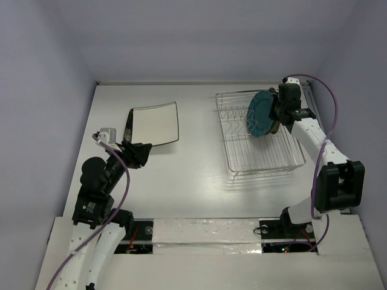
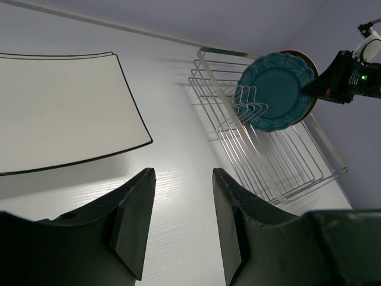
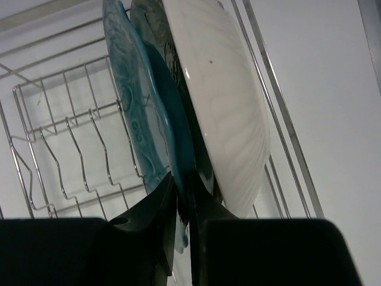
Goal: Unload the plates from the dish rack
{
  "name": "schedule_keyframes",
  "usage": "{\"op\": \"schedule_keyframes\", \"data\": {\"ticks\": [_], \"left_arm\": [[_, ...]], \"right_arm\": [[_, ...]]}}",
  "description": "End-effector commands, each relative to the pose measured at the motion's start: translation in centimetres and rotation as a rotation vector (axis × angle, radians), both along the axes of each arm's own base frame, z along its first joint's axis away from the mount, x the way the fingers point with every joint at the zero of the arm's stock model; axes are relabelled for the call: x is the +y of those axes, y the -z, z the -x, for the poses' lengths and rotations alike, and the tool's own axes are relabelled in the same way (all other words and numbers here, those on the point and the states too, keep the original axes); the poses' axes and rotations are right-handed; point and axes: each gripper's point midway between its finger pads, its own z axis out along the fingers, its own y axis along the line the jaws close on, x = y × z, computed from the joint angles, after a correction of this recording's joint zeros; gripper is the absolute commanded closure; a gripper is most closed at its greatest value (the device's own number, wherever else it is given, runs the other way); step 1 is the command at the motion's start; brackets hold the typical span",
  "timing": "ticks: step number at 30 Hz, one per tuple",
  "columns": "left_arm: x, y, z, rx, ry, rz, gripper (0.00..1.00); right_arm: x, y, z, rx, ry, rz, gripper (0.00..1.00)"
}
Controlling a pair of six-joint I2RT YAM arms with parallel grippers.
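Teal plate [image 1: 260,115] stands in rack [image 1: 260,151], right claw [image 3: 181,202] gripping its rim; left claw [image 2: 183,179] gapes empty; next, a straight lift seems due.

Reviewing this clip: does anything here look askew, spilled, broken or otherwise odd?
Nothing looks spilled or broken. The teal plate leans in the dish rack, but the right pincer is clamped on its rim, so that fits a lift. The white square plate lies on the table just ahead of the open left pincer.
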Motion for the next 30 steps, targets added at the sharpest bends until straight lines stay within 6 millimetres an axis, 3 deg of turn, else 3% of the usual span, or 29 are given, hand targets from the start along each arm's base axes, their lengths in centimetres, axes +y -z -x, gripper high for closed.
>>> {"op": "schedule_keyframes", "data": {"ticks": [1,8,14,15,18,23,25,26,27,30], "left_arm": [[0.0,-1.8,-0.1,-0.071,0.002,0.010,0.60],[0.0,-1.9,0.0,-0.077,0.005,0.012,0.60],[-0.1,-1.9,0.0,-0.078,0.010,0.012,0.60],[-0.1,-1.9,0.0,-0.076,0.009,0.010,0.60],[-0.1,-1.9,0.0,-0.078,0.010,0.012,0.60],[0.1,-2.0,0.0,-0.082,0.002,0.011,0.60],[0.1,-1.9,0.0,-0.078,0.002,0.012,0.60],[0.1,-2.0,0.0,-0.080,0.001,0.012,0.60],[0.3,-1.9,-0.2,-0.077,-0.010,0.011,0.60],[0.4,-1.9,-0.2,-0.076,-0.013,0.011,0.60]], "right_arm": [[0.1,-7.2,-1.3,-0.163,0.010,0.012,1.00],[0.8,-16.1,0.1,-0.345,-0.032,-0.016,1.00],[1.8,-20.3,2.1,-0.453,-0.065,-0.094,1.00],[2.1,-20.2,2.3,-0.458,-0.079,-0.110,1.00],[4.2,-21.7,3.4,-0.506,-0.173,-0.208,1.00],[12.8,-20.2,5.2,-0.471,-0.509,-0.479,1.00],[17.4,-20.4,6.7,-0.475,-0.640,-0.582,1.00],[19.1,-19.0,7.2,-0.441,-0.675,-0.615,1.00],[22.3,-18.7,8.7,-0.417,-0.748,-0.657,1.00],[27.7,-16.7,9.7,-0.352,-0.825,-0.758,1.00]]}}
